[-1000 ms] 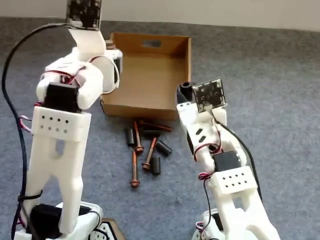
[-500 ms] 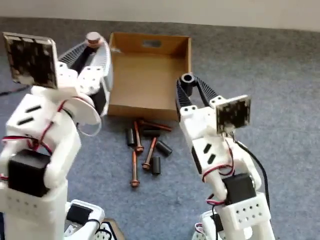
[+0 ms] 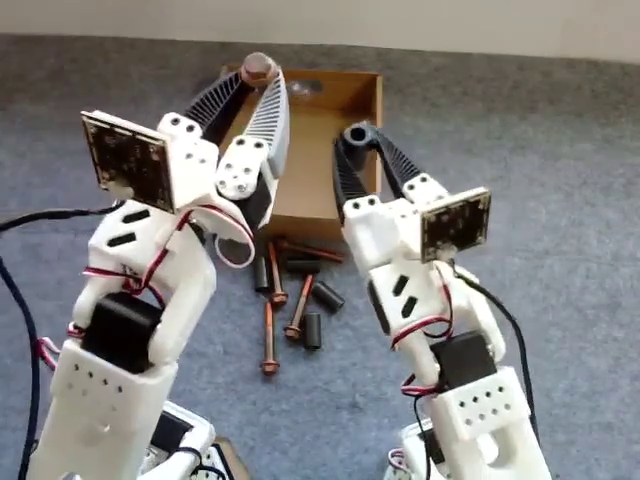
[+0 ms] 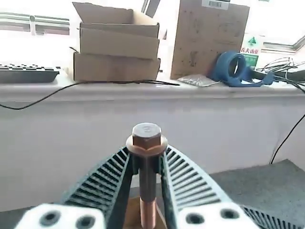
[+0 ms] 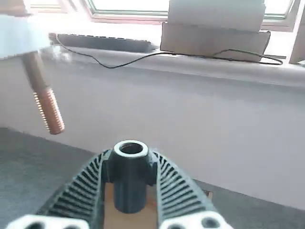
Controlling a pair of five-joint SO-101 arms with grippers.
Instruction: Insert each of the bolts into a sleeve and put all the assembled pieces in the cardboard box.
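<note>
My left gripper (image 3: 258,75) is raised over the cardboard box (image 3: 320,205) and shut on a copper bolt (image 4: 147,176), held upright with its hex head (image 3: 257,67) up. My right gripper (image 3: 358,138) is raised beside it, shut on a black sleeve (image 5: 129,174) with its bore facing up. In the right wrist view the bolt's threaded end (image 5: 46,105) hangs off to one side of the sleeve, apart from it. Several loose bolts (image 3: 268,335) and black sleeves (image 3: 313,330) lie on the carpet in front of the box.
Grey carpet (image 3: 560,180) surrounds the box. A white wall and a ledge with cardboard boxes (image 4: 116,43), a keyboard (image 5: 102,43) and cables stand beyond the arms.
Both arms swung toward each other above the box; the left gripper carried its bolt rightward and up, and the right gripper raised its sleeve slightly leftward.
</note>
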